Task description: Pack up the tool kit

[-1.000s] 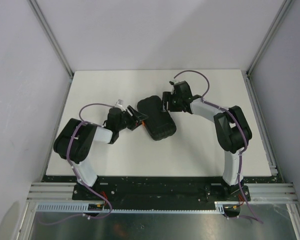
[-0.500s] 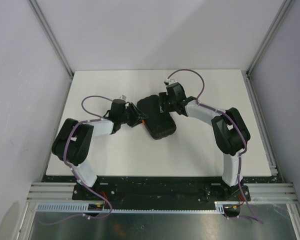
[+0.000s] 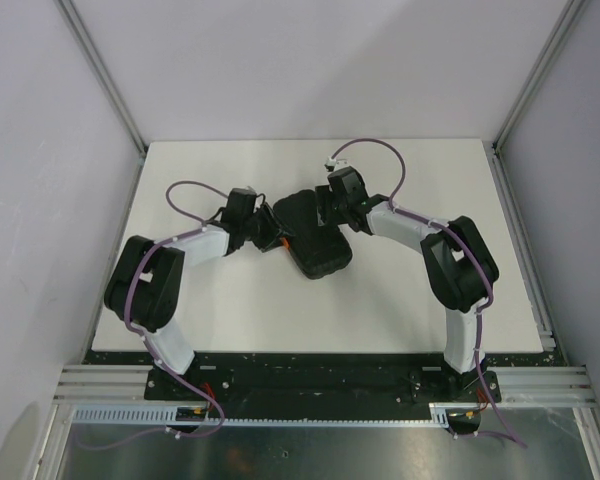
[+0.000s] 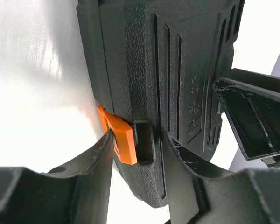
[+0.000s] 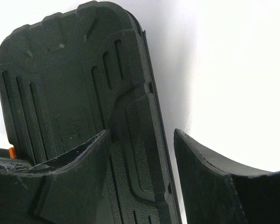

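The tool kit [image 3: 315,240] is a black case lying closed in the middle of the white table [image 3: 230,310]. Its tools are hidden. My left gripper [image 3: 271,238] is at the case's left edge. In the left wrist view [image 4: 137,135] it is shut on that edge: one finger presses the orange latch [image 4: 117,134], the other lies on the ribbed lid [image 4: 144,60]. My right gripper [image 3: 331,207] sits at the case's far right edge. It stands open [image 5: 142,133] astride the rim, one finger over the lid [image 5: 60,79] and the other off the edge.
Bare white table surrounds the case. Grey walls and aluminium frame posts [image 3: 110,85] close in the back and both sides. A right gripper finger [image 4: 252,121] shows at the right of the left wrist view, close to my left gripper.
My left gripper has turned at the case's left edge and narrowed onto the latch. My right gripper has shifted a little left over the far edge and narrowed slightly.
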Available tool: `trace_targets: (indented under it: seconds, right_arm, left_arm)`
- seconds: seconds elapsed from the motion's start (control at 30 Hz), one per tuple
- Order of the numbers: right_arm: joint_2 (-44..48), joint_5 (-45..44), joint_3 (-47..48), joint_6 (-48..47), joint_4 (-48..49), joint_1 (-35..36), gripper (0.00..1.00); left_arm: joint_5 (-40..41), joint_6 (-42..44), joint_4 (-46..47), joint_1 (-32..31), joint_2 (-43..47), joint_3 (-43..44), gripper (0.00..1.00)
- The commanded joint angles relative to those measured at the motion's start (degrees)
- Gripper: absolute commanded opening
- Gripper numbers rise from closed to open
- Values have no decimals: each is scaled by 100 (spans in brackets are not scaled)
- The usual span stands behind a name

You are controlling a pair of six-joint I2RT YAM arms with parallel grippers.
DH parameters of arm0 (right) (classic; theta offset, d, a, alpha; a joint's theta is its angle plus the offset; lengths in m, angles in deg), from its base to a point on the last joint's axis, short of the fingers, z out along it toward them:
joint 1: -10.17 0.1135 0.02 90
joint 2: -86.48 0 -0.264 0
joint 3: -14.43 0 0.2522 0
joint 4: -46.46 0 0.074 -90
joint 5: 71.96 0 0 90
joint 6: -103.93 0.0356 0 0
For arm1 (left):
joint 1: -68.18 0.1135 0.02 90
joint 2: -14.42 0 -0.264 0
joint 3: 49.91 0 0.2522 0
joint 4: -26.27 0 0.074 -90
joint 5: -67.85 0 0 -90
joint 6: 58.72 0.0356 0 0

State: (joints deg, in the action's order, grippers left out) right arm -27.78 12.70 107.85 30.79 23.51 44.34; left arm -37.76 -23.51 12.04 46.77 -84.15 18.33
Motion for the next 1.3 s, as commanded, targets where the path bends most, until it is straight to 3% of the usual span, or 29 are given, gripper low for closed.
trace_targets:
  seconds: [0.0, 0.67, 1.27]
  right_arm:
    - [-918, 806, -515, 1, -1502, 560, 62]
    - [-945, 838, -514, 187, -1436, 511, 61]
    - [-982, 934, -521, 206, -1337, 472, 60]
  left_arm:
    - [-601, 37, 347, -321, 247, 396, 0]
    - [-804, -277, 237, -320, 402, 581, 0]
    - [-505, 404, -722, -459, -27, 1200, 0]
